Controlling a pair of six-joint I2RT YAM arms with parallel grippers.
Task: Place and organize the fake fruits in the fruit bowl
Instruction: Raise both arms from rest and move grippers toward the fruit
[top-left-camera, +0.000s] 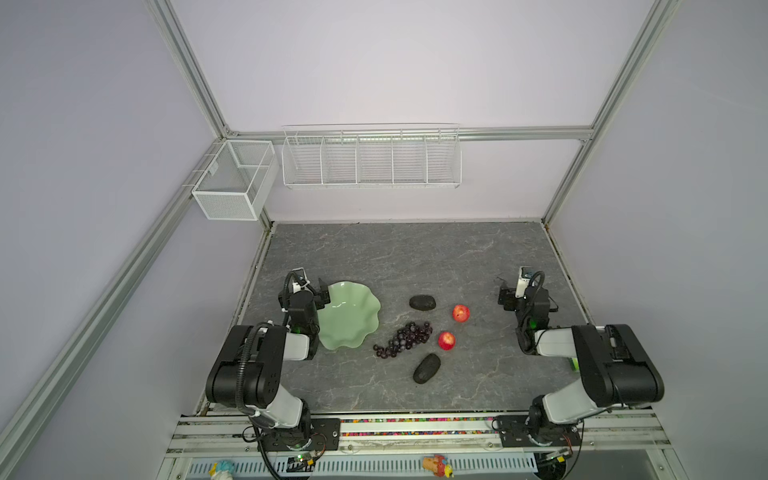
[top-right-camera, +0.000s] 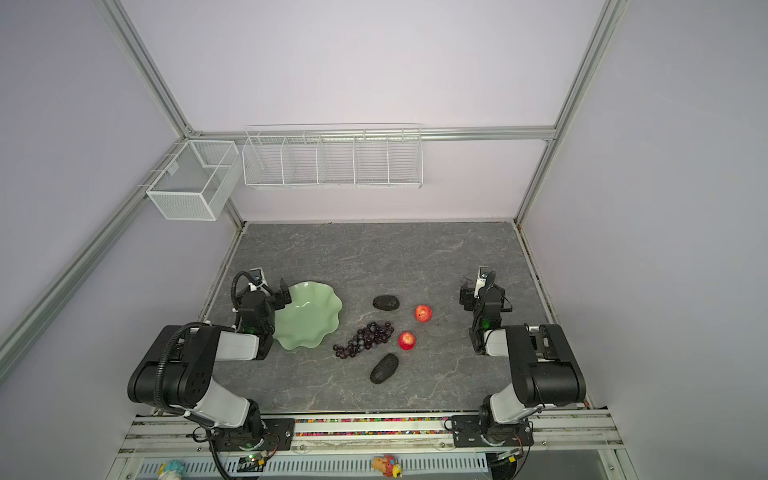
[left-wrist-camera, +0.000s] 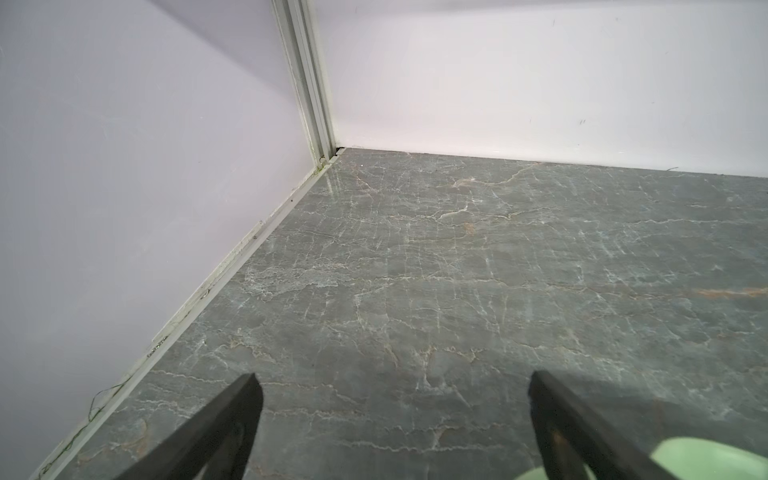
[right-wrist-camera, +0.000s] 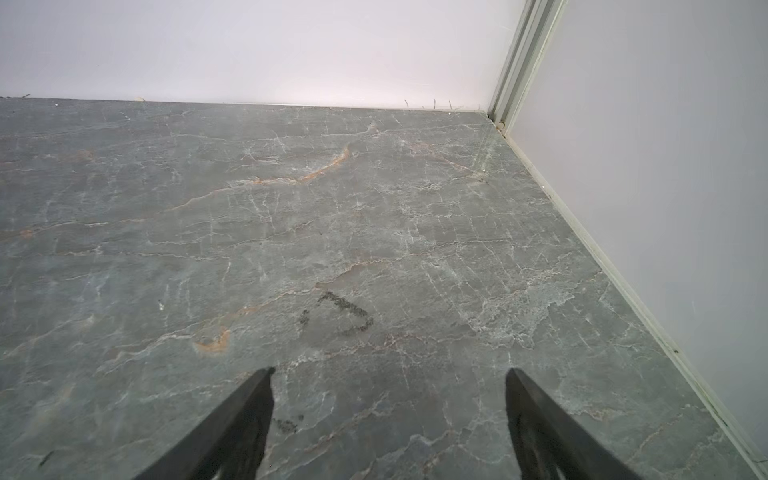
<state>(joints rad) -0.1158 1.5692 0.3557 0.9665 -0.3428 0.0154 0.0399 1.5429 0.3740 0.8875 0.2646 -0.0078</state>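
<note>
fruit bowl (left-wrist-camera: 715, 457) partly behind left gripper (left-wrist-camera: 392, 373)

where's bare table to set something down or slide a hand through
Bare: the far half of the grey marbled tabletop up to the back wall, and the strip between the far red apple and the right hand. Crowded: beside the pale green wavy-rimmed bowl, where purple grapes lie close to its rim.

— What lies on the grey veined tabletop (top-left-camera: 415, 257)?
— The ruffled green bowl (top-left-camera: 349, 320) at left; beside it the grape bunch (top-left-camera: 405, 338); further right the far avocado (top-left-camera: 422, 302), far apple (top-left-camera: 460, 313), near apple (top-left-camera: 446, 340) and near avocado (top-left-camera: 427, 368).
</note>
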